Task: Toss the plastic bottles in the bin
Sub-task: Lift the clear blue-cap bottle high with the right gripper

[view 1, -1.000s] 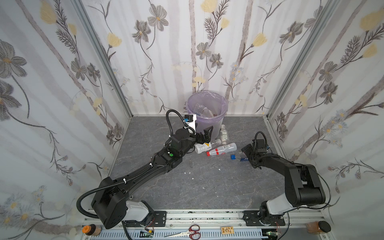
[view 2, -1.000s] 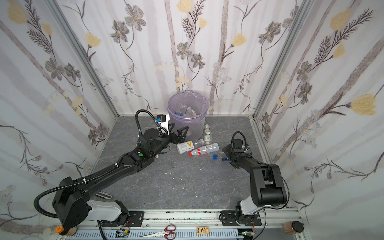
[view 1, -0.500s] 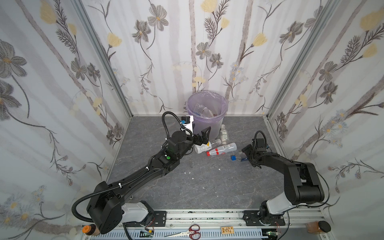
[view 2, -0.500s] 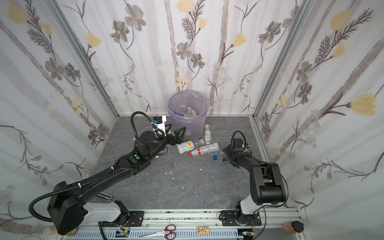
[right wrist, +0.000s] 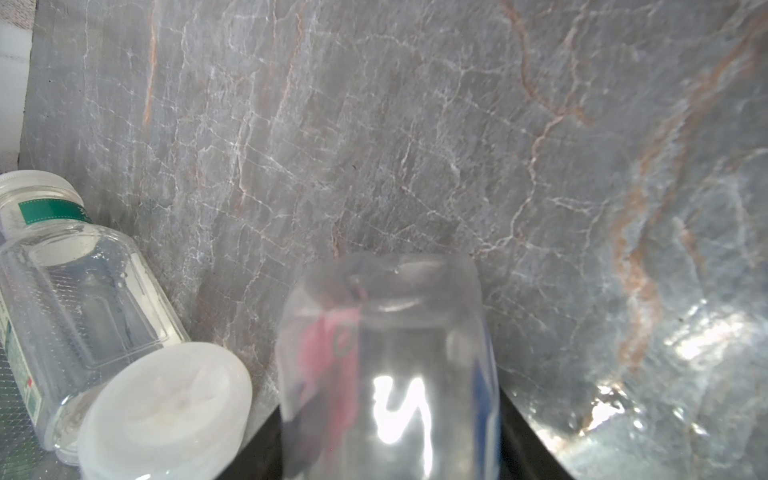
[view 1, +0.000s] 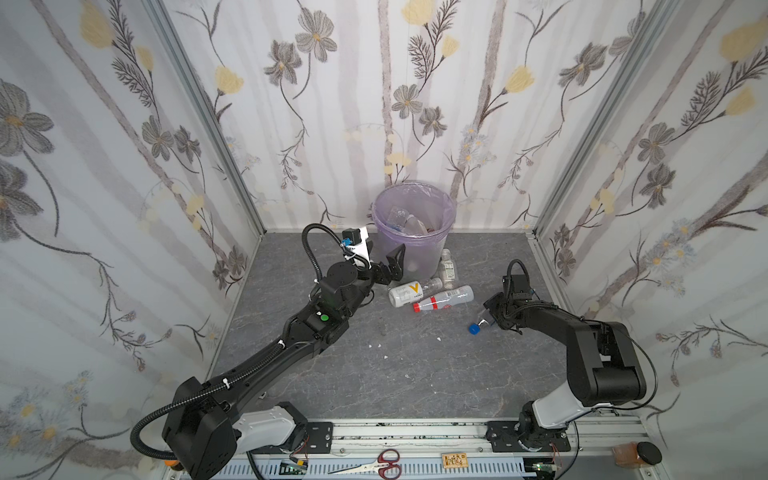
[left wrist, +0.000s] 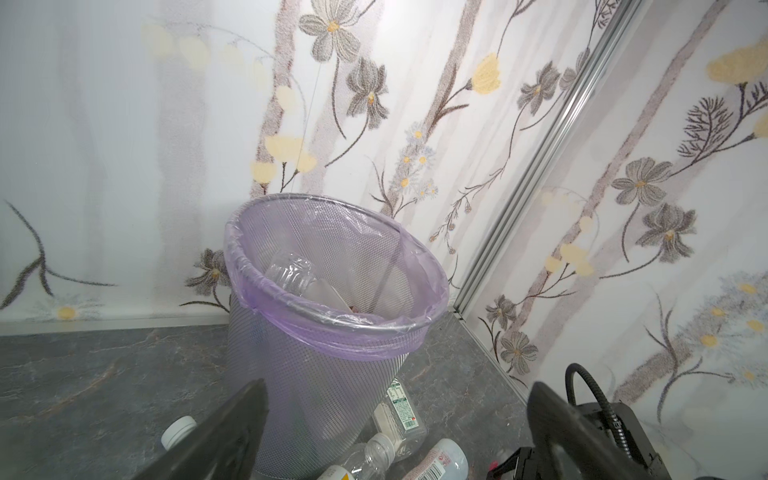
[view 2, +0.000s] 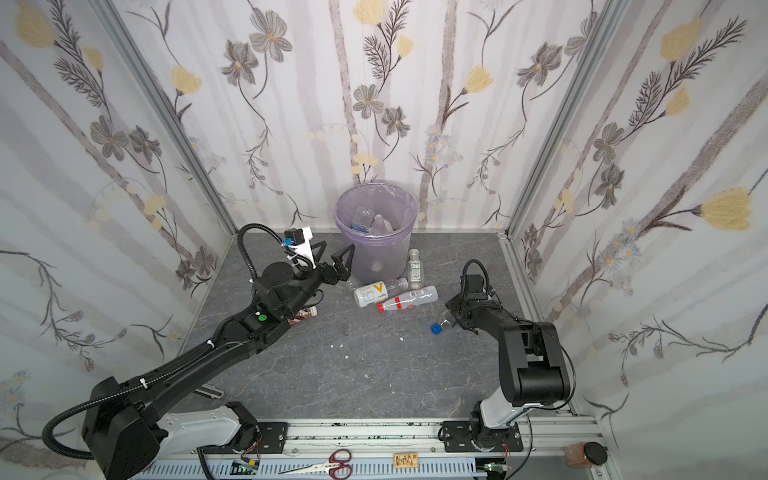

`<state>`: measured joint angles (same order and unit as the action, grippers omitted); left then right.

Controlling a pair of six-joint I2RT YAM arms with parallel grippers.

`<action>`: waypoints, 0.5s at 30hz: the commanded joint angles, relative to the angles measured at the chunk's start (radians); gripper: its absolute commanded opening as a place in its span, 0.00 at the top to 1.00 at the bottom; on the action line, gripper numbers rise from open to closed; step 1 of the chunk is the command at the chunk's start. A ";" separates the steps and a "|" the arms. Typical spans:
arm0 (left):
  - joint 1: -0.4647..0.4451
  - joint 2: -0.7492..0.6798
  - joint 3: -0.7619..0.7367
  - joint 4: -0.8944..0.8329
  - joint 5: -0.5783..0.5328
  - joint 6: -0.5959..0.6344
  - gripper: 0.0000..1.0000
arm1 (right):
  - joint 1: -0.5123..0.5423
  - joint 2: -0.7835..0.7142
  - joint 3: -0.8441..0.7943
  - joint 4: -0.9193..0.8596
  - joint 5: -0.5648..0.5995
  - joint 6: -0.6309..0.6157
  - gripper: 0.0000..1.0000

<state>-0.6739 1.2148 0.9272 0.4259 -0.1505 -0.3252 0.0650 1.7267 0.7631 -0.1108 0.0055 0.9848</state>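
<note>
Lilac liner marks the bin [view 1: 415, 224] at the back of the grey desk [view 1: 415, 374] in both top views. It holds some bottles, and a white V bottle [view 1: 405, 293], a red-labelled bottle [view 1: 442, 300] and a green-labelled bottle [view 1: 446, 266] sit at its foot. Your right gripper [view 1: 489, 319] is low on the desk at a blue-capped bottle [view 1: 478, 326], well apart from the bin, so the step in hand looks like the pickup. Next you would lift it clear, carry it over the rim and let go there. Your left gripper [view 2: 332, 252] hovers just beside the bin, fingers spread on nothing. In a top view a brown object [view 2: 305, 313] peeks from under the left arm, too hidden to name. From the left wrist you look into the bin's mouth, where a clear bottle [left wrist: 291, 270] lies, and you see both fingers [left wrist: 232, 432] wide apart. Only the right wrist shows the grip: dark fingers [right wrist: 528, 440] press against both flanks of the blue-capped bottle, its cap out of sight there.
</note>
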 commanded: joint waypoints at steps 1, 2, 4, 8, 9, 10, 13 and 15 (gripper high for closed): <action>0.019 -0.012 0.000 0.033 -0.011 -0.049 0.00 | -0.001 -0.040 -0.002 -0.001 0.013 -0.019 0.43; 0.024 -0.011 0.004 0.033 -0.008 -0.057 0.00 | -0.001 -0.063 -0.002 -0.002 0.018 -0.025 0.43; 0.034 -0.006 0.012 0.031 0.000 -0.082 0.00 | -0.001 -0.111 -0.002 -0.002 0.026 -0.040 0.43; 0.052 0.010 0.041 0.024 0.033 -0.146 0.00 | 0.005 -0.231 0.042 0.017 0.037 -0.086 0.43; 0.055 0.012 0.047 0.021 0.039 -0.157 0.00 | 0.006 -0.252 0.053 0.032 0.037 -0.094 0.43; 0.058 0.014 0.056 0.017 0.045 -0.166 0.00 | 0.008 -0.270 0.069 0.060 0.027 -0.110 0.43; 0.059 0.013 0.070 0.008 0.048 -0.182 0.00 | 0.020 -0.281 0.168 0.105 0.012 -0.152 0.44; 0.060 0.009 0.077 -0.002 0.045 -0.189 0.00 | 0.046 -0.269 0.258 0.125 0.022 -0.199 0.45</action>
<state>-0.6159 1.2274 0.9890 0.4236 -0.1108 -0.4770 0.0925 1.4551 0.9489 -0.0856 0.0242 0.8581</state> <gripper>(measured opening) 0.997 0.552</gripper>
